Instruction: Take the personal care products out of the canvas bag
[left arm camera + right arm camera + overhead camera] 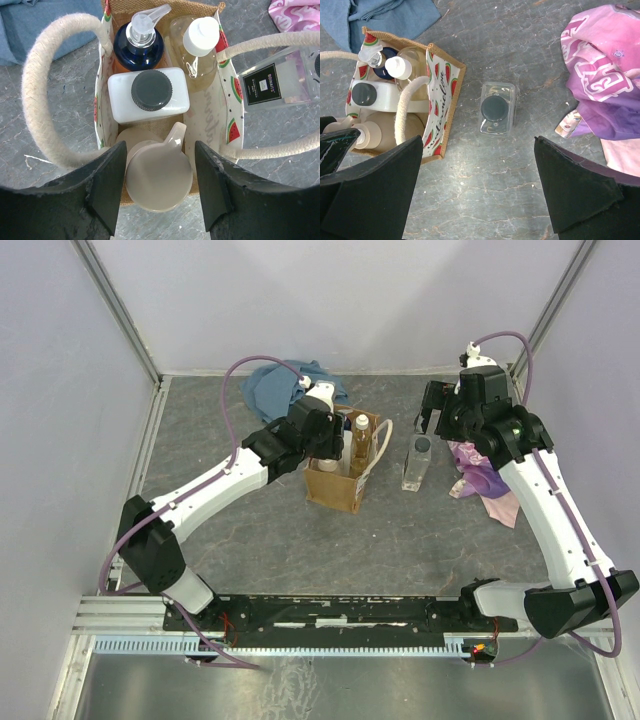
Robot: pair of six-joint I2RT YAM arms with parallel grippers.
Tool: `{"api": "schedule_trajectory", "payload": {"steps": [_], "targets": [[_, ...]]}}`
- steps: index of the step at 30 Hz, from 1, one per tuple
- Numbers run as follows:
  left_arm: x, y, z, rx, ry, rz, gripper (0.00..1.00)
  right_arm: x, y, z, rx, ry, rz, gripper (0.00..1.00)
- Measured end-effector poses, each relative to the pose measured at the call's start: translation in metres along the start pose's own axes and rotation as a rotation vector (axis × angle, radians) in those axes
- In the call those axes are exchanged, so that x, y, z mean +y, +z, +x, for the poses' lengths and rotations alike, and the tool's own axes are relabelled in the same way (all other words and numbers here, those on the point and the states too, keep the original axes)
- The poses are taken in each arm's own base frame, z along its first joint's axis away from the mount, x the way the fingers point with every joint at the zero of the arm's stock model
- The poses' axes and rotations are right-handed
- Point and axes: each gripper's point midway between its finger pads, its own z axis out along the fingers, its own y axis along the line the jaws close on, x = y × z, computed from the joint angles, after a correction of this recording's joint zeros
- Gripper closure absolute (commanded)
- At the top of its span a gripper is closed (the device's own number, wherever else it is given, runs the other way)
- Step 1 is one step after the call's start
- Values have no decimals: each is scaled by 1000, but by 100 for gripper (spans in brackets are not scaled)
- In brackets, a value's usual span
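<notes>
Grey mottled desk (250,530), pale walls around. Back left: blue cloth (275,385). Left hand (160,150) partly open, empty, over canvas bag (335,490) at centre. Beige pump bottle (159,185) directly beneath, white dark-capped bottle (148,95) behind. Probably rigid, smooth, slippery; best taken under the pump collar. Soft bag, rope handles either side, liable to snag. Just right: clear bottle (497,107), upright. Right hand (477,150) wide, empty, above. Pink-purple cloth (600,90) far right; bare room in front.
</notes>
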Motion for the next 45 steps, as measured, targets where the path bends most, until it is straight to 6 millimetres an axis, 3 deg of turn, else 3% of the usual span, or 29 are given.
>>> {"api": "schedule_trajectory", "payload": {"steps": [18,28,38,45], "targets": [[5,8,11,37,13,-35,35,-2,0,3,6,-10,3,0],[3,8,12,44,16,-31,52,-2,1,4,8,-14,4,0],[3,-2,15,90,33,-39,53,-3,1,5,11,-17,4,0],[-8,-23,-12,71,36,-22,54,-4,3,8,18,-18,8,0]]}}
